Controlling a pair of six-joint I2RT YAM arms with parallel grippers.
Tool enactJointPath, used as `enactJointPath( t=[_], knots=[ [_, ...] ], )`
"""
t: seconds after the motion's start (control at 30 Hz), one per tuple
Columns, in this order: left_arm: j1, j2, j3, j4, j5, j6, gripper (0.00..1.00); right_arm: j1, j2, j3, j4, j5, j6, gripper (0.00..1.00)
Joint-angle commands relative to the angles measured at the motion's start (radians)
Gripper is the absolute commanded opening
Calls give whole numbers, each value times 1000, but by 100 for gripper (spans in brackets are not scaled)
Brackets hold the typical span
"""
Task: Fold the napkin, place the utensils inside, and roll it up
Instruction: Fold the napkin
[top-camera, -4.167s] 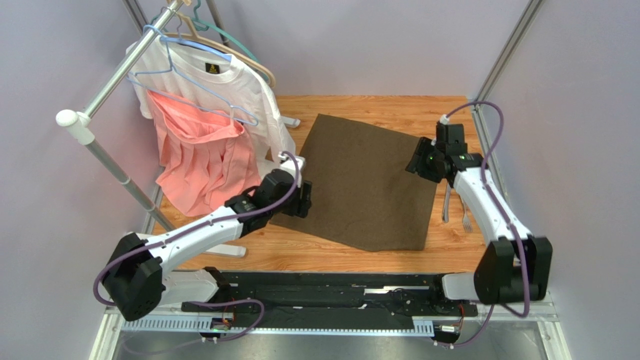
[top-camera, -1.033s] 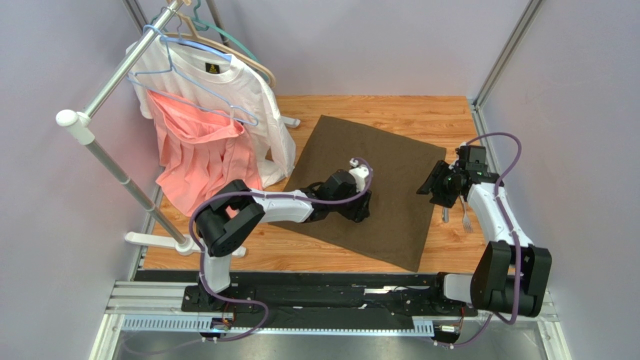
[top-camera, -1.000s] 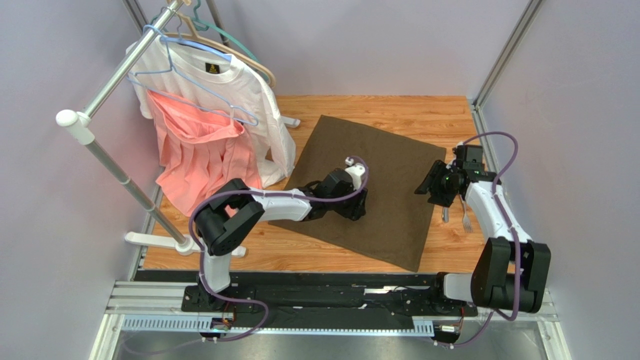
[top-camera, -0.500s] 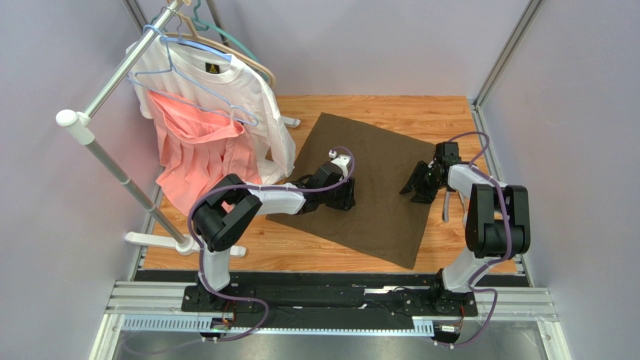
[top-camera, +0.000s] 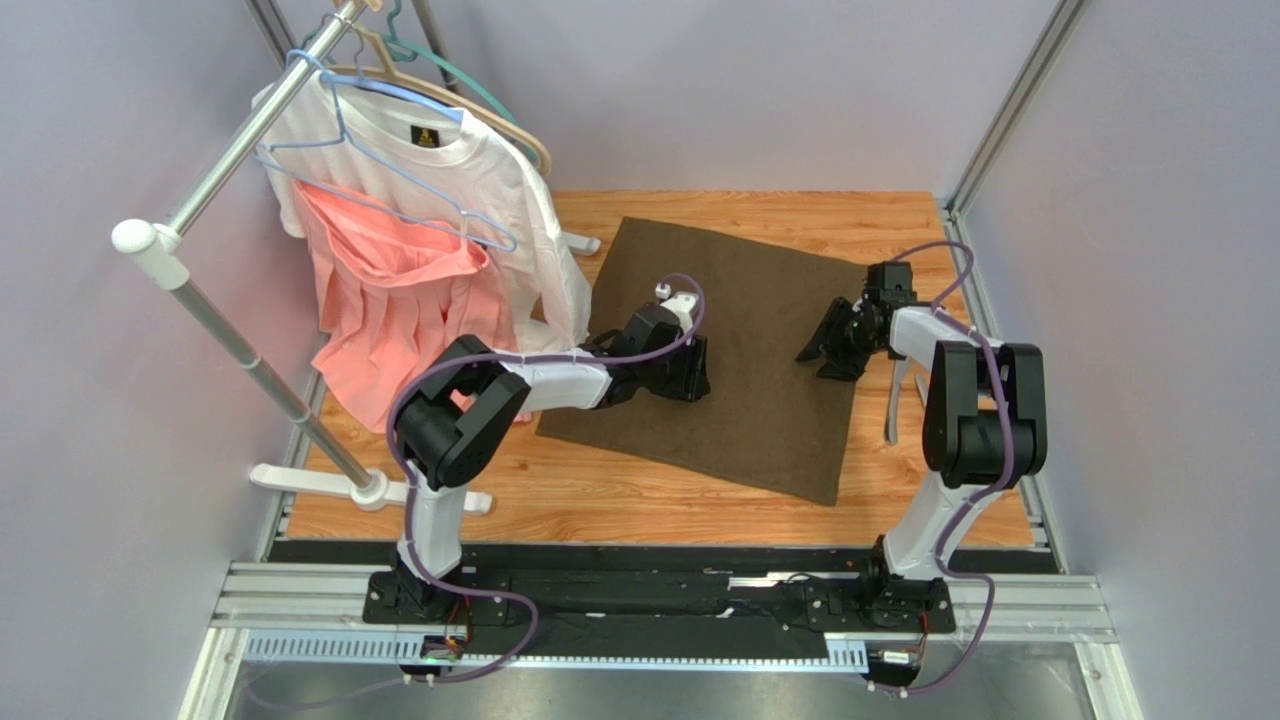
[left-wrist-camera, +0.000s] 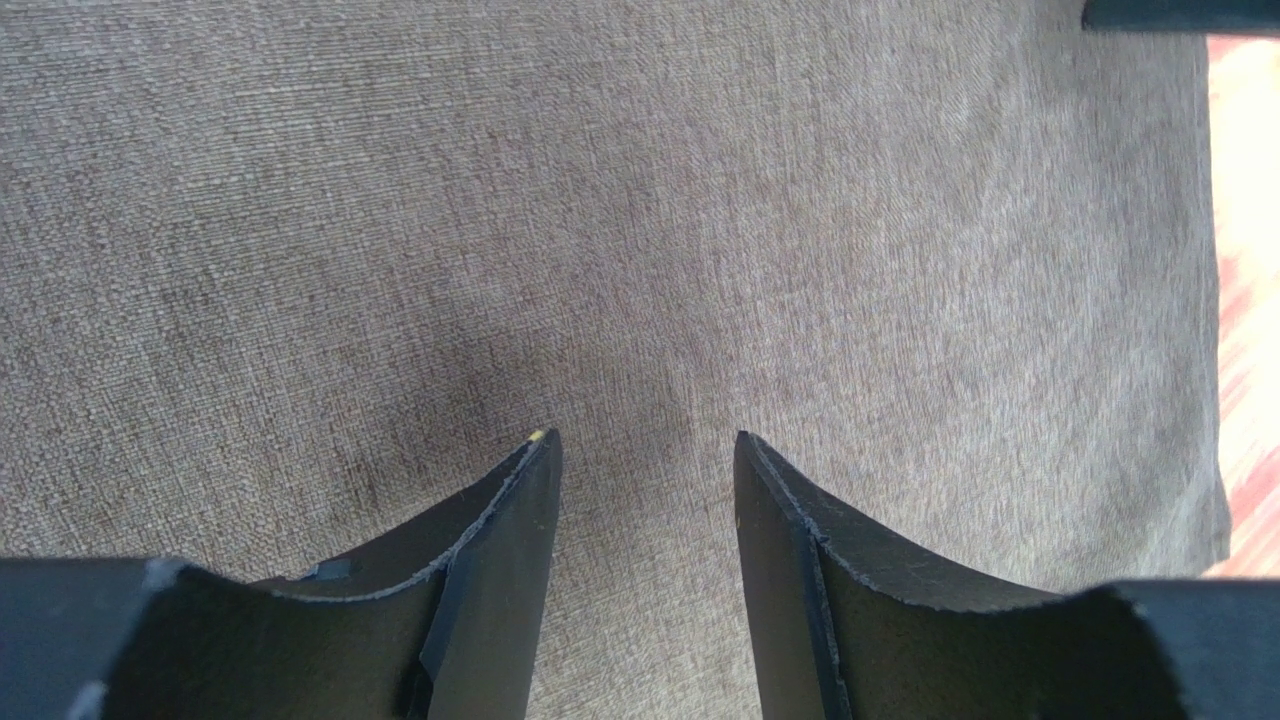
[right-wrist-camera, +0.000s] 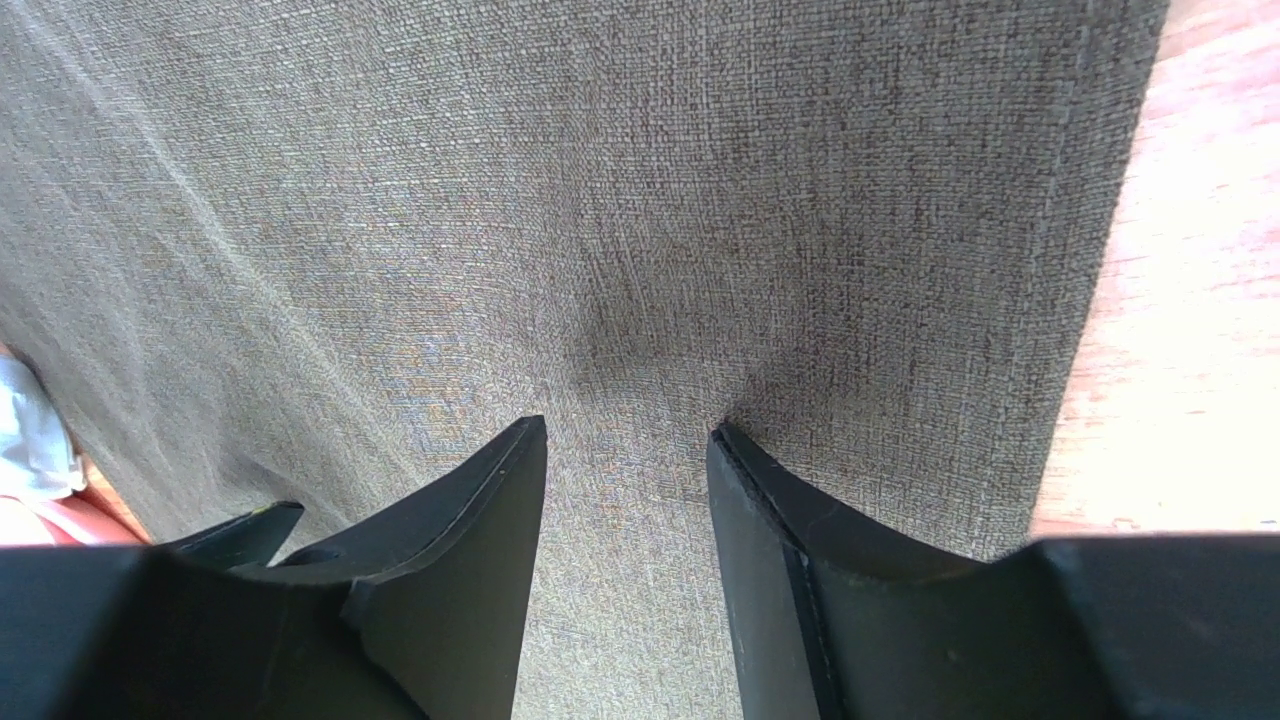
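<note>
Napkin, a large dark olive-brown woven cloth (top-camera: 759, 420), lies spread flat on the wooden desk (top-camera: 601, 503). It looks soft, limp and light, so it is best pinched at an edge or corner. The left gripper (left-wrist-camera: 643, 450) and right gripper (right-wrist-camera: 624, 435) rest tips-down on it, jaws partly open, holding nothing.

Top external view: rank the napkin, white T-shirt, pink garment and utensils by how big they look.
1. napkin
2. white T-shirt, partly covered and hanging nearer the camera, so unsure against the next
3. pink garment
4. utensils, only a thin strip visible
</note>
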Motion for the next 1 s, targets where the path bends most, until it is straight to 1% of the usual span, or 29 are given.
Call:
enactJointPath(
  t=[0.0,0.1,0.13,0.2,0.23,0.27,0.3,0.4,0.47,0.53,0.67,0.83,0.97],
  knots=[
    [-3,-27,20,5,75,97,57,0,-125,17,-37,31,-36,50],
    [-58,-93,21,18,68,192,57,-18,-238,27,-122,84,-62,51],
    [-111,-111,20,21,45,247,57,-45,-308,24,-138,81,-67,52],
    [-168,-145,18,33,29,295,58,-102,-380,18,-191,79,-75,52],
    [-196,-150,18,57,41,322,58,-125,-449,8,-206,82,-81,52],
    [-246,-150,18,71,55,329,57,-151,-482,-3,-230,81,-81,53],
    [-265,-139,18,88,99,333,54,-202,-512,-15,-235,76,-81,53],
    [-328,-86,50,121,194,335,50,-289,-627,-57,-252,29,-75,53],
    [-354,-58,87,131,225,332,48,-311,-676,-71,-264,13,-75,53],
    [-389,-17,124,143,262,335,46,-322,-695,-72,-274,7,-76,53],
    [-434,52,207,107,270,343,46,-331,-721,-68,-293,-4,-79,53],
    [-472,141,312,32,230,350,46,-351,-752,-65,-309,-14,-87,53],
    [-495,197,365,-1,192,341,45,-371,-767,-69,-320,-19,-89,53]
  ],
)
